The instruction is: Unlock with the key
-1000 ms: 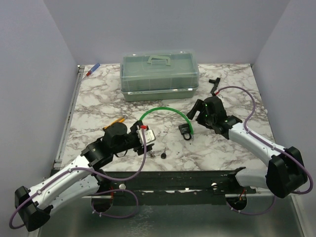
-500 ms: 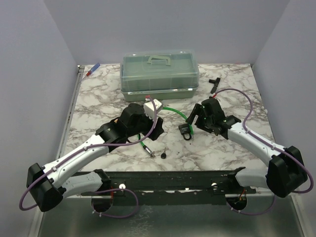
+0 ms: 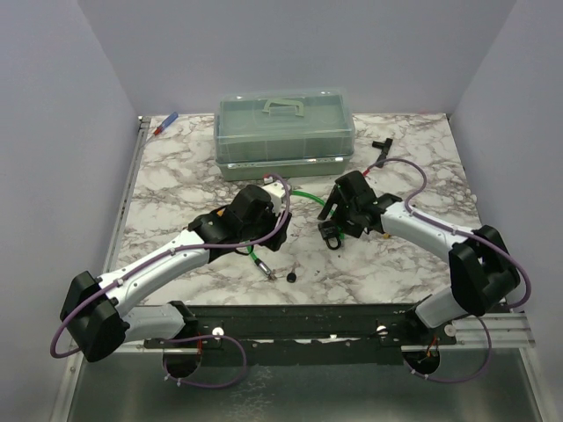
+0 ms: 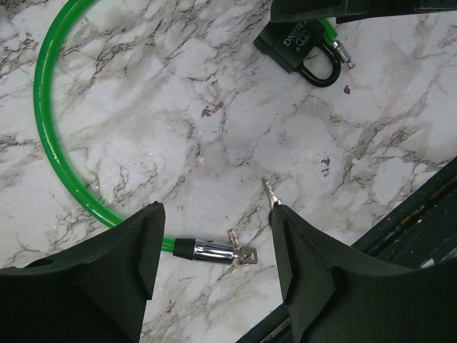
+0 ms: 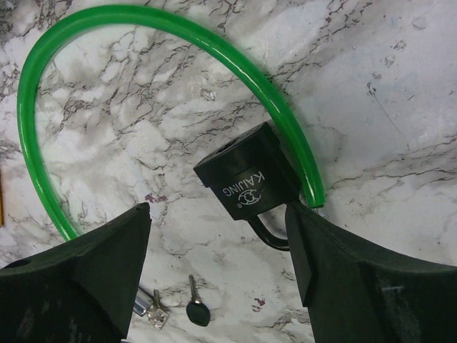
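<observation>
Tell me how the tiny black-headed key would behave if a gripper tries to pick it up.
The key lies flat on the smooth marble table, so it will probably slide rather than lift. It looks small and thin, likely light. Its flat shape should not roll.

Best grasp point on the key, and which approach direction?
Take the key by its round black head, coming straight down: it lies flat on the marble table, and the head is its widest part. The thin silver blade looks too low to pinch and should stay free for the padlock.
</observation>
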Tool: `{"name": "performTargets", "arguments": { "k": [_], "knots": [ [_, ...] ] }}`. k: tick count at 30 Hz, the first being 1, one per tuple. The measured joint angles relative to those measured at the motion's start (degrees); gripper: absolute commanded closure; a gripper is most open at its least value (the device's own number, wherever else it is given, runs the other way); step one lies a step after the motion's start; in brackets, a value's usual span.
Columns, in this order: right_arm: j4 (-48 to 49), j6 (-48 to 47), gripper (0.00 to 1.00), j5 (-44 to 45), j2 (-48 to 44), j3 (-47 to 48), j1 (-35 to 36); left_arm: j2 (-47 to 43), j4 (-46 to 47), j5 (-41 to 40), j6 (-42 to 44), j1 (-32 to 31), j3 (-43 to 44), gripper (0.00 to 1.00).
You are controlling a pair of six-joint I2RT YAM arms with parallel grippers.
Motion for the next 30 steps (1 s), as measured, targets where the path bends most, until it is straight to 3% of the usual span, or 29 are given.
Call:
{"name": "performTargets", "arguments": {
  "k": [7, 20, 30],
  "knots": [
    [-2.16, 7.37, 0.16, 0.66, 3.98, 1.38, 1.73, 0.00, -0.90, -3.41, -0.57, 0.33, -0.02, 0.35],
    [-5.44, 14.14, 0.26, 4.79, 10.38, 6.01, 2.25, -1.20, -1.09, -5.38, -0.83, 0.35, -0.44, 0.36],
    [-5.99, 10.19, 0.73, 6.08, 14.25, 7.93, 2.43, -1.33, -1.09, -5.86, -0.81, 0.35, -0.66, 0.37]
  ]
}}
